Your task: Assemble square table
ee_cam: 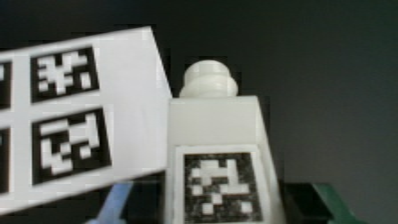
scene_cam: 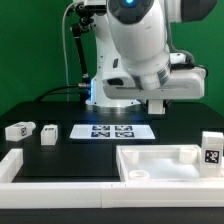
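My gripper (ee_cam: 217, 208) is shut on a white table leg (ee_cam: 217, 130), which carries a black-and-white tag and ends in a rounded screw tip. In the exterior view the gripper (scene_cam: 155, 106) hangs above the table, behind the square table top (scene_cam: 160, 160); the held leg is hard to make out there. The top lies at the front right with its raised rim up. One leg (scene_cam: 211, 151) stands at the top's right end. Two more legs (scene_cam: 18, 130) (scene_cam: 48, 134) rest on the black table at the exterior view's left.
The marker board (scene_cam: 112, 130) lies flat mid-table and shows behind the held leg as the marker board (ee_cam: 71, 110). A long white L-shaped wall piece (scene_cam: 12, 166) runs along the front left edge. The robot's base (scene_cam: 115, 90) stands behind.
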Action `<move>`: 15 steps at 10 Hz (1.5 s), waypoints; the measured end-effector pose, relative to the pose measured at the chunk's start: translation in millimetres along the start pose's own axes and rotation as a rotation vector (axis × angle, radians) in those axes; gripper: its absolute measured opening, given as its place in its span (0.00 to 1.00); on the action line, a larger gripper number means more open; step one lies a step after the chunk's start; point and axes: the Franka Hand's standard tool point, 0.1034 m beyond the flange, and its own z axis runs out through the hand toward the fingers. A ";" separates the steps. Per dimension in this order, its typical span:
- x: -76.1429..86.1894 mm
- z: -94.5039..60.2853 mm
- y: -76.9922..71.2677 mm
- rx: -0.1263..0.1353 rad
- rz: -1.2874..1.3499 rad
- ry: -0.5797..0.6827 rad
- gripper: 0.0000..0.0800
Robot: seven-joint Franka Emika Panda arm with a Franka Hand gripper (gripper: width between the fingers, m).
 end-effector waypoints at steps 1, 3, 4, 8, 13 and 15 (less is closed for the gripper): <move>0.1 -5.5 -1.0 0.003 -0.009 0.064 0.36; 16.1 -60.8 -10.2 0.014 -0.051 0.216 0.36; 22.6 -93.4 -10.1 0.013 -0.078 0.303 0.36; 30.5 -102.3 -11.2 0.012 -0.101 0.564 0.36; 80.1 -179.7 -24.7 0.009 -0.154 0.992 0.36; 79.7 -179.9 -25.8 0.004 -0.161 1.118 0.36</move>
